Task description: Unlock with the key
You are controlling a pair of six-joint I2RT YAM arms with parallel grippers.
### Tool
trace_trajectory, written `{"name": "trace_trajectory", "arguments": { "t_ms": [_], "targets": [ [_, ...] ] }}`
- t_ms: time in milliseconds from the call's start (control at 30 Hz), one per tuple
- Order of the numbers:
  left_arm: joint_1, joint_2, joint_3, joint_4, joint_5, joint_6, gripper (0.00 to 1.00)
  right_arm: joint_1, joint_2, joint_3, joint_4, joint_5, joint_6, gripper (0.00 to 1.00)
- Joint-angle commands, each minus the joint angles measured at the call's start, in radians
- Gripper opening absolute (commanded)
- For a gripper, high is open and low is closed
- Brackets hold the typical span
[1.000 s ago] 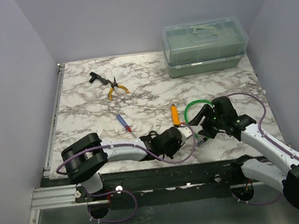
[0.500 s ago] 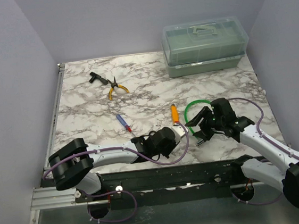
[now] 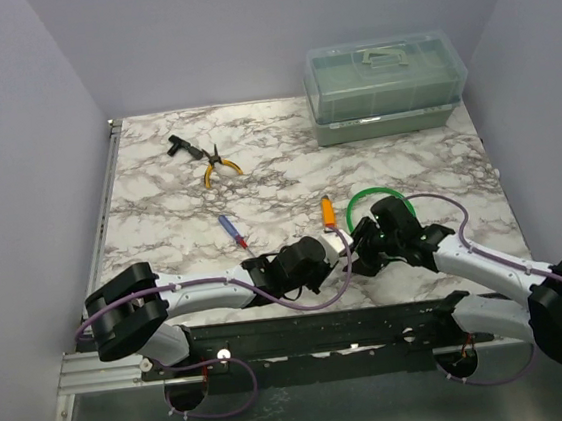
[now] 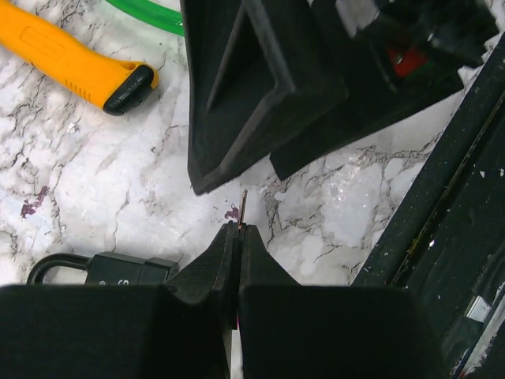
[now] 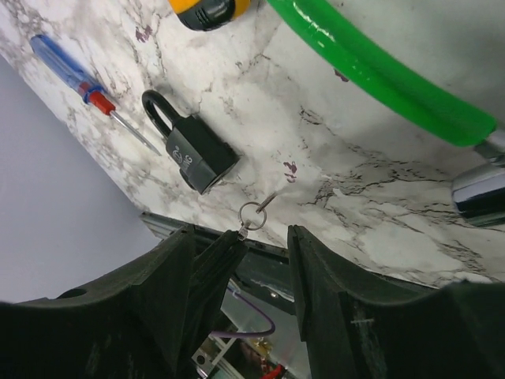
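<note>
My left gripper (image 4: 238, 229) is shut on the small silver key (image 4: 243, 207), whose thin blade sticks out past the fingertips, just above the marble. The right wrist view shows the key's ring (image 5: 251, 213) at those tips. The black padlock (image 4: 118, 268) lies flat on the table just left of the left gripper, and it also shows in the right wrist view (image 5: 193, 150). My right gripper (image 5: 241, 233) is open, low over the table, its fingers on either side of the left gripper's tips and the key ring. In the top view the two grippers (image 3: 351, 251) meet near the front edge.
An orange utility knife (image 3: 330, 213) and a green ring (image 3: 380, 196) lie just behind the grippers. A blue-and-red screwdriver (image 3: 231, 231) lies to the left. Yellow-handled pliers (image 3: 218, 165) lie far left, a green toolbox (image 3: 387, 87) at the back right. The black front rail (image 4: 442, 205) is close.
My right gripper has moved left and down to the left gripper's tips, now straddling the key. The left gripper has stayed shut on the key, shifting only slightly.
</note>
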State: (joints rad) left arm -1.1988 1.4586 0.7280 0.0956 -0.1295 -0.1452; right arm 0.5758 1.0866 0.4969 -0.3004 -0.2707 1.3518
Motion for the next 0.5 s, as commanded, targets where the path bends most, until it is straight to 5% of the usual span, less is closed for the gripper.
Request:
{"name": "trace_trajectory", "arguments": {
  "t_ms": [0,467],
  "targets": [
    [0.002,-0.020,-0.006,0.036,-0.015,0.012,0.00,0.039,0.045,0.000,0.063,0.022,0.043,0.55],
    [0.003,-0.001,-0.006,0.046,-0.017,0.010,0.00,0.070,0.091,0.010,0.074,0.058,0.056,0.40]
  ]
}}
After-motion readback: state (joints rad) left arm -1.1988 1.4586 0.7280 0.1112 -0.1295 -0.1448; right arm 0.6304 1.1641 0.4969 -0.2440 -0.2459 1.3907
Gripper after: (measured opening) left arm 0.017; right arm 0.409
